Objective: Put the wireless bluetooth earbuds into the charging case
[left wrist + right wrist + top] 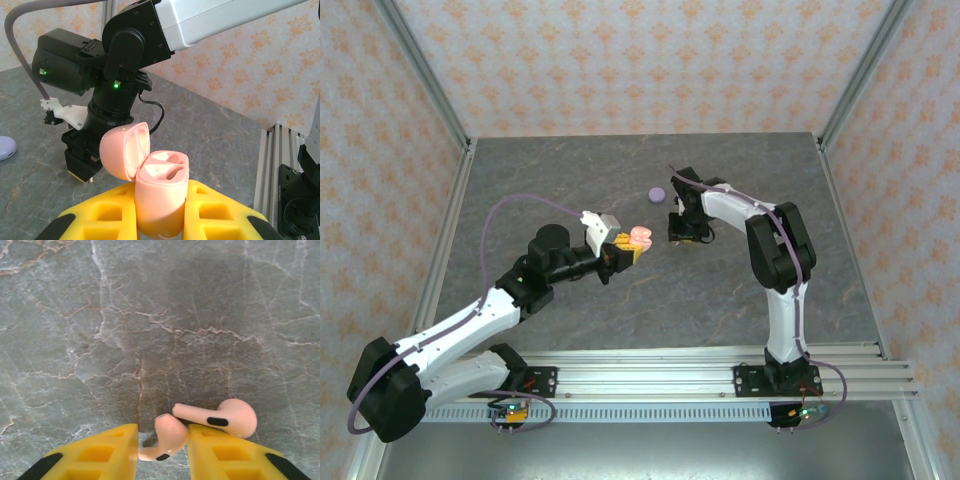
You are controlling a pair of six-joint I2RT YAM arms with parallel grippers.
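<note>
Pinkish-peach plastic hides most of what the left gripper (160,212) is doing; from the left wrist its yellow fingers (107,212) are cut off by the bottom edge, and the charging case (160,192) stands upright between them and covers their inner faces; the jaws are closed on the case, which is held off the table (620,300). The case's lid (122,150) is hinged back to the view's left; two hollow wells show inside, but whether anything sits in them is hard to tell.

From the right wrist, the right gripper (162,452) is also cropped, with just the tips of its yellow fingers (95,457) visible; they stand a little apart, astride one earbud (169,432) lying on the table; the earbud's head is against the finger on the view's right, a strip of stone shows between it and the other finger, and I cannot tell if its stem tip touches that one; no firm pinch is visible. A second earbud (225,416) lies just beside the first, stem touching it, body resting against the same finger's tip.

From above, both earbuds are too small to make out under the right gripper (688,235), which hangs near the held case (638,238). A pale purple disc (658,195) lies farther back on the table, well apart from both; it is cut off at the edge of the left wrist view (6,148). The right arm (115,95) looms behind the case, blocking the table beyond.
</note>
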